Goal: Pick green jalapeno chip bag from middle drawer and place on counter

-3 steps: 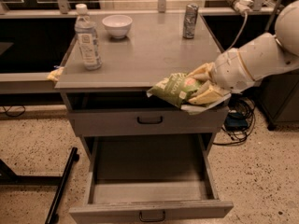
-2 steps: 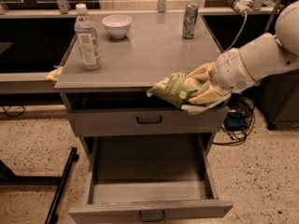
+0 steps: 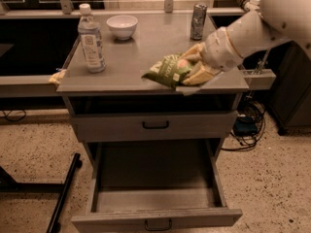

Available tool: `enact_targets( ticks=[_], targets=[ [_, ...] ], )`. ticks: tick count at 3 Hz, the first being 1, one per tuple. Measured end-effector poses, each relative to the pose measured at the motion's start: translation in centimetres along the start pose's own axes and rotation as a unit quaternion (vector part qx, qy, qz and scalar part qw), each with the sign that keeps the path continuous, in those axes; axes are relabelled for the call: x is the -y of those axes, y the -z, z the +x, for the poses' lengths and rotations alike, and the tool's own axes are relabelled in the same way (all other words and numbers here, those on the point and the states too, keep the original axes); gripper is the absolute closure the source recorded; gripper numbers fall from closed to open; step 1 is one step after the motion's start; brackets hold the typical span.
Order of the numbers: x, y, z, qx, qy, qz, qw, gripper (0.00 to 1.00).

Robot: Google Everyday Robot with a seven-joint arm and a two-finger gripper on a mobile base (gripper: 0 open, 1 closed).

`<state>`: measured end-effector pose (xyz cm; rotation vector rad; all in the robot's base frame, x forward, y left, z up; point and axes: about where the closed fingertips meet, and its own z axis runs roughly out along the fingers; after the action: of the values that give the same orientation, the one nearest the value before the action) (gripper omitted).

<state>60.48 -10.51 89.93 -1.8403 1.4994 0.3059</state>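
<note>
The robot's tan two-finger gripper [image 3: 188, 67] pinches a crinkly olive-green jalapeno chip bag [image 3: 166, 71] from the right, fingers closed on its end, at the front right edge of the flat matte grey counter [image 3: 146, 45]. The bag lies tilted, its pale printing facing up, and it is hard to tell whether it touches the surface or hangs just above it. The thick white arm [image 3: 248, 30] reaches in from the upper right. Below, the wide grey middle drawer [image 3: 155, 176] stands pulled out, its flat floor showing and its small black handle [image 3: 158, 224] at the front. The upper grey drawer front [image 3: 112, 126] is closed. Farther back on the counter stand a clear plastic water bottle [image 3: 91, 40] at the left, a small white bowl [image 3: 122, 25] near the rear, and a silver can [image 3: 198, 21] behind the gripper.
</note>
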Motion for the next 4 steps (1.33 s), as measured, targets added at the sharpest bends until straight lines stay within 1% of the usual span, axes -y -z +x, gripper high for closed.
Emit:
enact_targets(
  ticks=[1, 2, 3, 4],
  targets=[
    [4.8, -1.5, 0.1, 0.0, 0.027, 0.012, 0.9996, 1.0],
    [8.8, -3.5, 1.4, 0.014, 0.035, 0.032, 0.9988, 1.0],
    [9.6, -3.2, 1.4, 0.018, 0.035, 0.041, 0.9984, 0.81],
    [9.6, -3.2, 1.4, 0.018, 0.036, 0.04, 0.9984, 0.57]
  ],
)
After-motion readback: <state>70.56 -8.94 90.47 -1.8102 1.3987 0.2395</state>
